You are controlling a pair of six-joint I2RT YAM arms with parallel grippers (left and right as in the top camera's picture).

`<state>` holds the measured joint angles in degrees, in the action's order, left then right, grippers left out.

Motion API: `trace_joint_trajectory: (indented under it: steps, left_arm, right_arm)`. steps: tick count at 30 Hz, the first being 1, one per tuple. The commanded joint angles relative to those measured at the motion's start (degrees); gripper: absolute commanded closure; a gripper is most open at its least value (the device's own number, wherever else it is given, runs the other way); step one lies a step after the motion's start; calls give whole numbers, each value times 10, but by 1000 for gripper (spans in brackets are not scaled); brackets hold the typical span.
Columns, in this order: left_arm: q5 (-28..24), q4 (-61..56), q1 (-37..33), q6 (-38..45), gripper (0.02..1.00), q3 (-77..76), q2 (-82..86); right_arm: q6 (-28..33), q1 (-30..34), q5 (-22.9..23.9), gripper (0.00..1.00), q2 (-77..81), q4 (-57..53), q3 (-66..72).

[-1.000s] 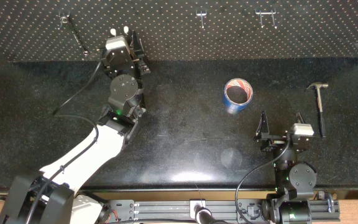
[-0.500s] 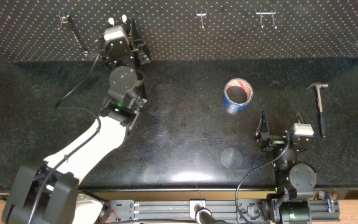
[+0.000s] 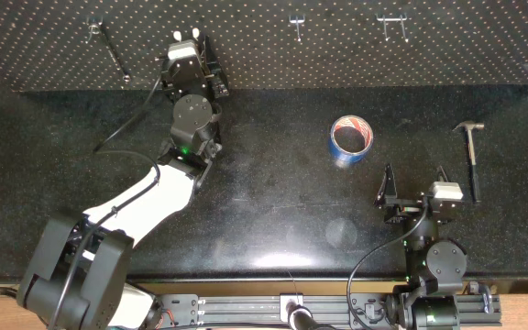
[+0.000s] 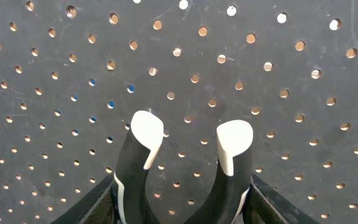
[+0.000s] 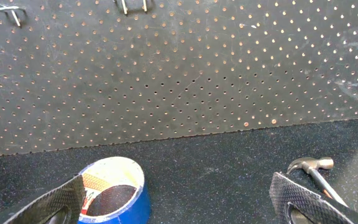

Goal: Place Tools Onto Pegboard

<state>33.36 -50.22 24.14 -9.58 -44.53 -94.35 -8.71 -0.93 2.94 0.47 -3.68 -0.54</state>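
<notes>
A silver wrench hangs on the pegboard at the upper left. To its right, my left gripper is close to the board, closed on a plier-like tool with white-ended black handles. The left gripper faces bare perforated board. A blue tape roll lies on the black table, with a hammer to its right. My right gripper rests low and open just in front of them. Its wrist view shows the tape roll and the hammer ahead of the right gripper.
Two bare metal hooks stick out of the pegboard above the tape; these hooks also appear in the right wrist view. The black table has open room in the middle. A cable trails from the left arm.
My left gripper has shifted to the right along the pegboard, farther from the hanging wrench, and the arm has swung with it. The right arm has not moved.
</notes>
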Motion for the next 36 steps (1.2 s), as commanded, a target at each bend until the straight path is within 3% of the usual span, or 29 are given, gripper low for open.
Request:
trace_joint_trajectory:
  steps: [1,2,5,12,15,20,25,28,33,36]
  left_arm:
    - [-9,-7,-1,9,915,-16,-14]
    - [-9,-6,-1,9,689,-16,-14]
    - [-9,10,-1,9,343,-16,-15]
    - [-9,16,-1,9,277,-16,-15]
    - [-9,16,-1,9,73,-16,-13]
    - [-51,85,-1,9,31,-16,56]
    - [-172,403,0,9,23,-1,266]
    - [-229,515,-11,9,20,61,416]
    - [-402,530,-132,9,20,242,728]
    - [-400,530,-148,49,23,300,816]
  right_arm:
    - [4,-5,5,27,-4,-1,3]
    - [4,-4,5,27,-4,-1,3]
    - [4,-5,5,27,-4,-1,3]
    - [4,-4,5,27,-4,-1,3]
    - [4,-5,5,29,-4,-1,3]
    - [4,-5,5,27,-4,-1,3]
    - [4,-4,5,27,-4,-1,3]
    - [4,-5,5,27,-4,-1,3]
    - [4,-5,5,25,-4,-1,3]
    - [4,-5,5,27,-4,-1,3]
